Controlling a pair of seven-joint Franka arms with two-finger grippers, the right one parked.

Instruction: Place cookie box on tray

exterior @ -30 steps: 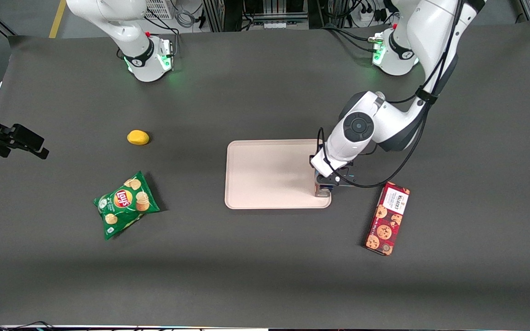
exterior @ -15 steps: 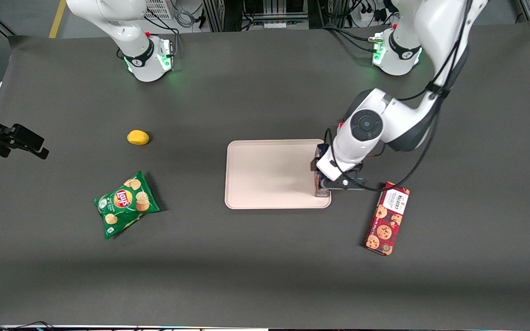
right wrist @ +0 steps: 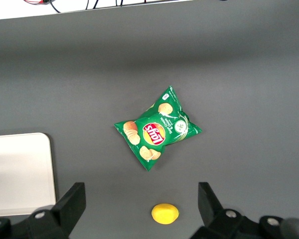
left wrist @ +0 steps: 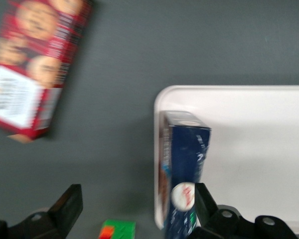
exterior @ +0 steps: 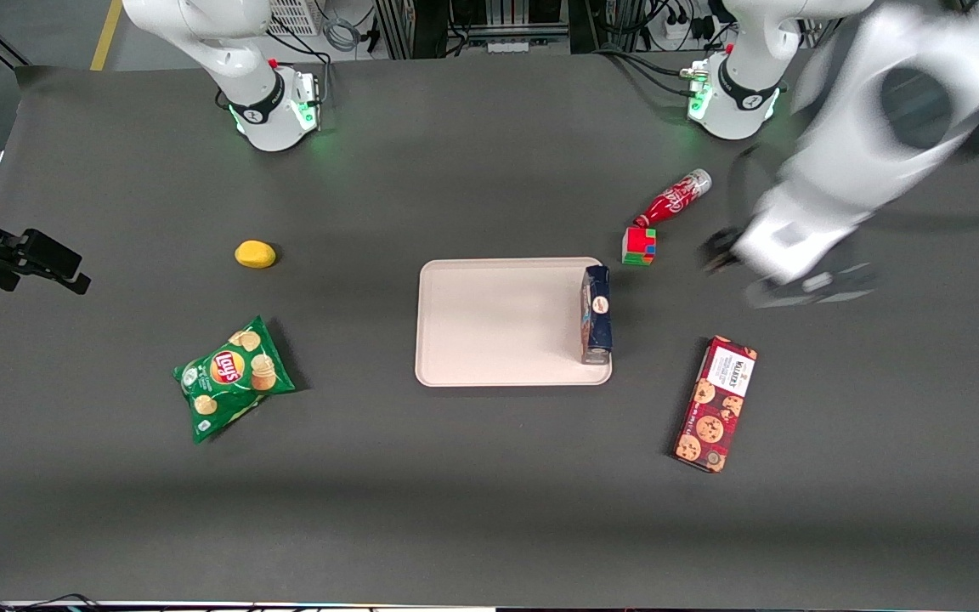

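The dark navy cookie box [exterior: 597,313] stands on edge on the pale pink-beige tray [exterior: 498,323], along the rim at the working arm's end. In the left wrist view the cookie box [left wrist: 187,159] shows its white round logo, just inside the tray [left wrist: 259,149] rim. My gripper [exterior: 787,285] hangs above the bare table, well apart from the box, toward the working arm's end. In the wrist view the gripper [left wrist: 134,209] is open with nothing between its black fingers [left wrist: 65,209].
A long red cookie box [exterior: 715,404] lies flat nearer the front camera than my gripper. A coloured cube [exterior: 639,246] and a red bottle [exterior: 672,198] lie beside the tray's corner. A lemon [exterior: 255,253] and a green chips bag [exterior: 233,376] lie toward the parked arm's end.
My gripper has let go of the cookie box and pulled up and away toward the working arm's end. The box stays on the tray; the cube and bottle are now uncovered.
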